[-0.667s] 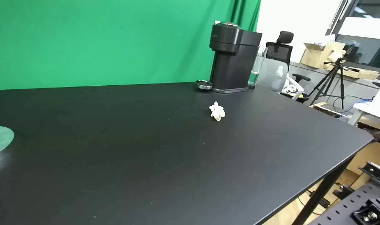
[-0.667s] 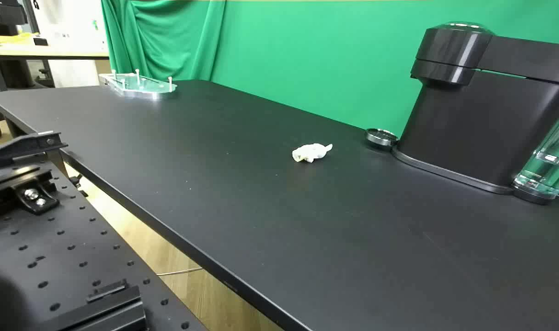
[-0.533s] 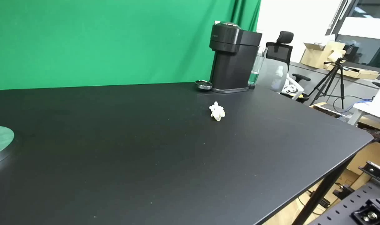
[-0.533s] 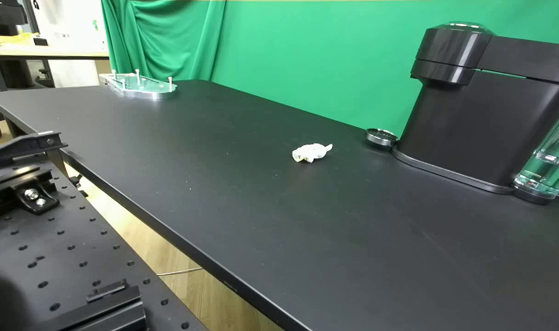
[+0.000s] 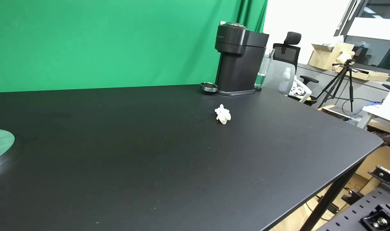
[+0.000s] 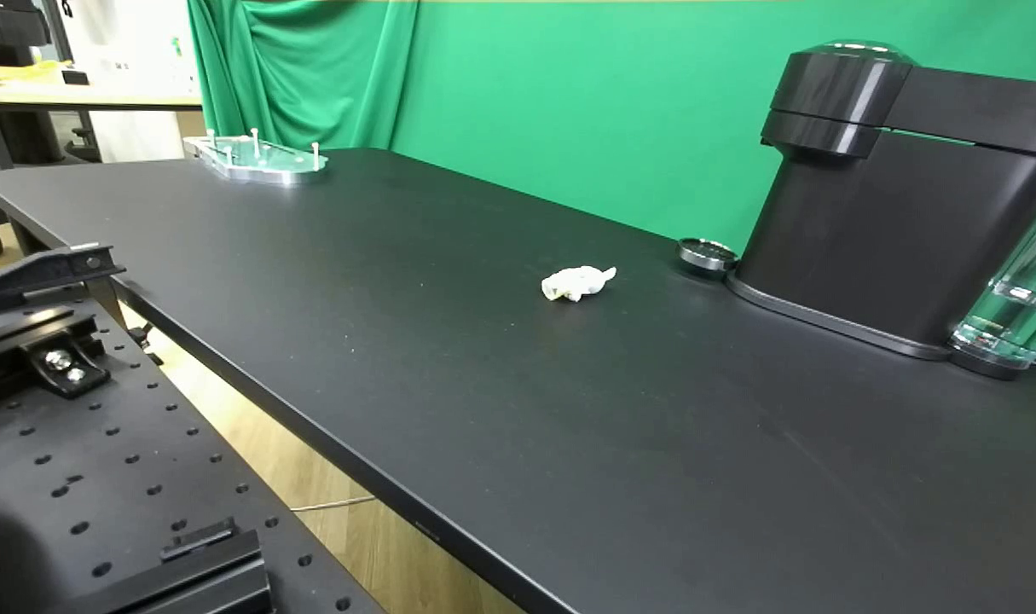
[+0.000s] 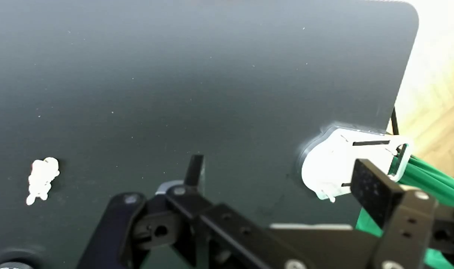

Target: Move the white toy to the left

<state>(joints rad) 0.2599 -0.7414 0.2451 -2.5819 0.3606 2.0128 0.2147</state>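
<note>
One mark (image 5: 220,37) on the machine (image 5: 241,64), in an exterior view, is too small to read. In the wrist view the toy (image 7: 43,175) lies on the table (image 7: 230,93) at nine o'clock from the gripper (image 7: 281,173), well apart from it; the fingers (image 7: 376,190) stand spread wide. The plate (image 7: 335,160) is at three o'clock from the toy. In an exterior view, the toy sits between six and seven o'clock from the machine.

Free tabletop (image 6: 449,409) all around white toy (image 6: 574,282); obstacles: black machine (image 6: 876,230) near, pegged plate (image 6: 270,177) well apart.
</note>
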